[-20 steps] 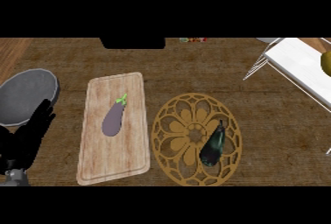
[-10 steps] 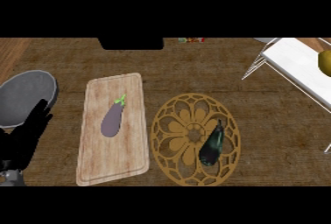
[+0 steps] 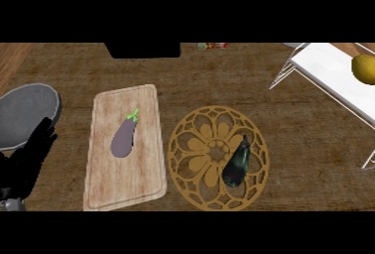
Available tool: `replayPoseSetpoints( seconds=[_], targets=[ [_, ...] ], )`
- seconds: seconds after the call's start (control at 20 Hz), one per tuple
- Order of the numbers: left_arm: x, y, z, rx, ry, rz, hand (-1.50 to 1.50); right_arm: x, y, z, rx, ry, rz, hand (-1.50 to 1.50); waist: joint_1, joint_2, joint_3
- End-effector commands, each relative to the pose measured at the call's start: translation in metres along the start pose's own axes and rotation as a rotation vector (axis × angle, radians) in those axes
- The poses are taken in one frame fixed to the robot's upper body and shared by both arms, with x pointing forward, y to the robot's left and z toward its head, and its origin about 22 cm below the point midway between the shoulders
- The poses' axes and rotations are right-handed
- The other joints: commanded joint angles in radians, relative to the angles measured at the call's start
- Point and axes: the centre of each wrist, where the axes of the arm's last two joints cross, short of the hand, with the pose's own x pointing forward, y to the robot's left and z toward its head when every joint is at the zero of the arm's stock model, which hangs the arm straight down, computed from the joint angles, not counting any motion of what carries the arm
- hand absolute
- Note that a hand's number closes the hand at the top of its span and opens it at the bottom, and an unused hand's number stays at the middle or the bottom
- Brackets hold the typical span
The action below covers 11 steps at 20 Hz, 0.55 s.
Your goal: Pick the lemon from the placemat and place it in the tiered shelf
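While the lemon (image 3: 364, 69) already lay on the white tiered shelf (image 3: 326, 69) at the upper right, the left hand (image 3: 29, 161) showed at the left edge, fingers straight and holding nothing, just beside a grey plate (image 3: 26, 111). The right hand was out of sight. On the wooden tabletop (image 3: 219, 79) a cutting board (image 3: 124, 178) carried a purple eggplant (image 3: 123, 139), and the round golden placemat (image 3: 198, 154) beside it bore a dark green vegetable (image 3: 236, 162).
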Motion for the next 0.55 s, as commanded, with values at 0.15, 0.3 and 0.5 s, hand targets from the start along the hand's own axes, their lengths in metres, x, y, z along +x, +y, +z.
replayPoseSetpoints(
  seconds=[0.15, 0.3, 0.5],
  targets=[
    [-0.016, 0.022, 0.013, 0.033, 0.011, 0.009, 0.0, -0.005, -0.099, 0.027, -0.046, 0.051, 0.069, -1.5, -0.031, -0.01, -0.001],
    [-0.014, 0.028, 0.008, 0.069, 0.016, -0.005, 0.0, -0.016, -0.121, 0.034, -0.024, 0.054, 0.096, -1.5, -0.066, -0.018, -0.001],
    [-0.016, 0.015, 0.018, 0.058, 0.046, 0.011, 0.0, -0.021, -0.163, 0.035, -0.031, 0.021, 0.096, -1.5, -0.077, -0.026, 0.0]
  ],
)
